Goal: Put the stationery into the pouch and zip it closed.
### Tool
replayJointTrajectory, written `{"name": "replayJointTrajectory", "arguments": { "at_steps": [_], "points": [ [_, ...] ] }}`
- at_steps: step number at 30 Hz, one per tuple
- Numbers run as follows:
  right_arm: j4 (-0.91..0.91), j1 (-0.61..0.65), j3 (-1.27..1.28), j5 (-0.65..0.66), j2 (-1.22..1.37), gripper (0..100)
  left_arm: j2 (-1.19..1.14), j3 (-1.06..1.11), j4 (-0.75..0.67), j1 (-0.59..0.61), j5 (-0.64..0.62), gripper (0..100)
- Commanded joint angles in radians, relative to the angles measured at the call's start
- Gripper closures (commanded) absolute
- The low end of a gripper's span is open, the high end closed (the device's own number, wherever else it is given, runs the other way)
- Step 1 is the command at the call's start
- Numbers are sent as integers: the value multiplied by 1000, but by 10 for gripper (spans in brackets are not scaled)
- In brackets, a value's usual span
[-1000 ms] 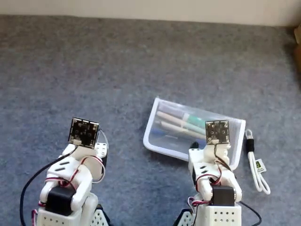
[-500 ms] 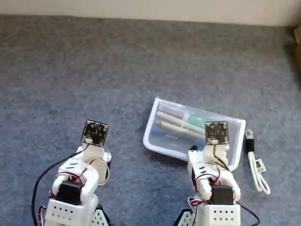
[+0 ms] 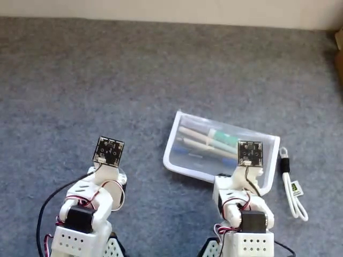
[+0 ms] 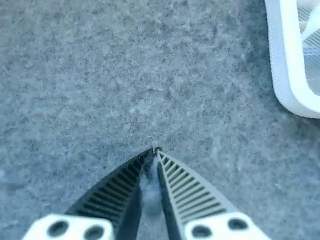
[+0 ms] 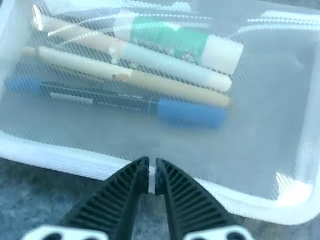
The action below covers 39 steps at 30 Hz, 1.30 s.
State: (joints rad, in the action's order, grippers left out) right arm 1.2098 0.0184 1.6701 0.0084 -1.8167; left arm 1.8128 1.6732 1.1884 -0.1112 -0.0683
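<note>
The right gripper (image 5: 150,167) has its fingers together, with the tips right at the white edge of the pouch (image 5: 60,155). I cannot tell if it holds the zip. The left gripper (image 4: 155,152) is closed over bare carpet (image 4: 100,75). In the high view, the pouch lies right of the middle, with pens (image 5: 135,82) inside. If the right gripper pulls and nothing holds the pouch down, the pouch may just slide and the zip might not close.

Grey carpet (image 3: 107,80), pale wall (image 3: 161,10).

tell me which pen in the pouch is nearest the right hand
The blue-capped dark pen; the cream pens and green-labelled stick lie farther from the right hand.
</note>
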Motion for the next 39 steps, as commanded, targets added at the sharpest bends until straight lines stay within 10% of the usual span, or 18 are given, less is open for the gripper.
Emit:
{"name": "replayJointTrajectory", "arguments": {
  "at_steps": [1,39],
  "points": [
    [36,1,143,-14,-5,984,13,22,18,16,-5,969],
    [36,-5,143,-9,-5,984,13,22,132,12,-8,966]
  ]
}}
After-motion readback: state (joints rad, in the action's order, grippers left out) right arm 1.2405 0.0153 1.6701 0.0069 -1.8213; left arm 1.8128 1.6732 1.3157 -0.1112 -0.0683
